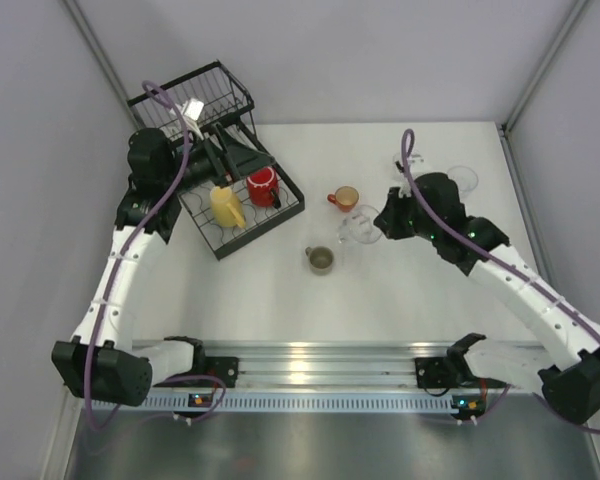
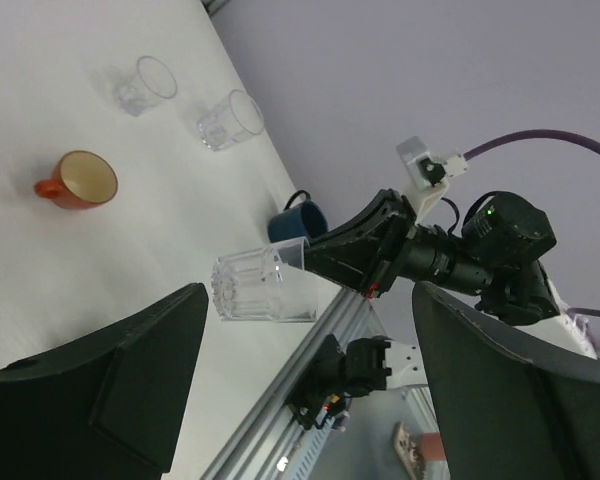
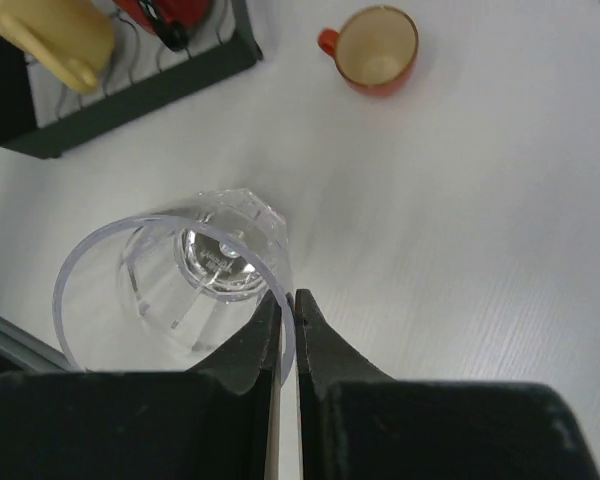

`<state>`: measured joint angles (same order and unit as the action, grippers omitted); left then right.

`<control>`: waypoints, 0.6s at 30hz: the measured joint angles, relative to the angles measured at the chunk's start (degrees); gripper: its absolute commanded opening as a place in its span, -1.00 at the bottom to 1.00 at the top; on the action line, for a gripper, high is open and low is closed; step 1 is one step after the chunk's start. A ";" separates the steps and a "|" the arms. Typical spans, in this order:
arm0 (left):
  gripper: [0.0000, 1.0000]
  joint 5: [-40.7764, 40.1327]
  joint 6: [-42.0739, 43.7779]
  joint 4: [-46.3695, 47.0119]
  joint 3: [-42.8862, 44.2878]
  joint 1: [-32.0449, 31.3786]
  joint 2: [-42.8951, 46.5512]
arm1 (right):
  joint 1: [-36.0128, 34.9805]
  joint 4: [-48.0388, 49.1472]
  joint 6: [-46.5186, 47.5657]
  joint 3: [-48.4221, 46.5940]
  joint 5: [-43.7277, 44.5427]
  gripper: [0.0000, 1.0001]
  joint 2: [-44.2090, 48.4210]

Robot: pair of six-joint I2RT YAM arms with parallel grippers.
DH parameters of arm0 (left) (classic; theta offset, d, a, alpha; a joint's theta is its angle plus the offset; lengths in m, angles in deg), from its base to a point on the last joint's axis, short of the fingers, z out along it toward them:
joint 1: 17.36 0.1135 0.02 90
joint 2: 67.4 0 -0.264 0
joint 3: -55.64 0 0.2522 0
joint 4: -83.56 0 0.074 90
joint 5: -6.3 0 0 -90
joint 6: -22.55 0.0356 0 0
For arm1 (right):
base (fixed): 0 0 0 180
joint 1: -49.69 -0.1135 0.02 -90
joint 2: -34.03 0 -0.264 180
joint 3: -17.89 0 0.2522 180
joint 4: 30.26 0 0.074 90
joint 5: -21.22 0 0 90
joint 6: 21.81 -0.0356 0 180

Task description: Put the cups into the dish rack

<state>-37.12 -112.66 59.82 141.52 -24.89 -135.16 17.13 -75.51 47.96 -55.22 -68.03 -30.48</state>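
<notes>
Your right gripper (image 3: 286, 318) has its jaws almost closed. They pinch the rim of a clear plastic tumbler (image 3: 170, 290), with one finger inside the wall and one outside. The tumbler is tipped on its side with its mouth toward the gripper. In the top view it sits right of centre, on the table side, well apart from the black wire dish rack (image 1: 242, 243) at the upper left. It is held clear of the table.

Your left gripper (image 2: 310, 288) has its jaws spread wide with nothing between them.

A yellow handled mug (image 1: 227, 205) and a red handled mug (image 1: 263, 186) lie side by side in the low tray part of the rack. An orange-red handled mug (image 1: 344, 198) stands just above and left of the held tumbler. An olive-grey handled mug (image 1: 321, 260) stands below it, near the centre of the frame. In the left wrist view, a blue handled mug (image 2: 298, 222) shows at centre, and two more clear upright tumblers (image 2: 145, 85) stand at the upper left.
</notes>
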 measured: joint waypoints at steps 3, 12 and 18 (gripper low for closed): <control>0.79 2.47 -6.01 3.43 -2.14 0.00 -0.26 | 0.37 4.63 -1.64 0.17 -1.95 -1.00 4.70; 0.96 5.53 -25.64 17.25 -8.11 -0.26 -1.33 | 0.48 37.90 -4.35 10.88 -7.56 -1.00 9.86; 0.96 6.08 -31.39 21.33 -8.72 -1.51 -4.15 | 0.48 51.60 -2.80 11.28 -8.24 -1.00 6.23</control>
<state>-31.04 -144.05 81.15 132.80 -26.40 -139.32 17.61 -23.90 45.16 -43.95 -76.27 -24.25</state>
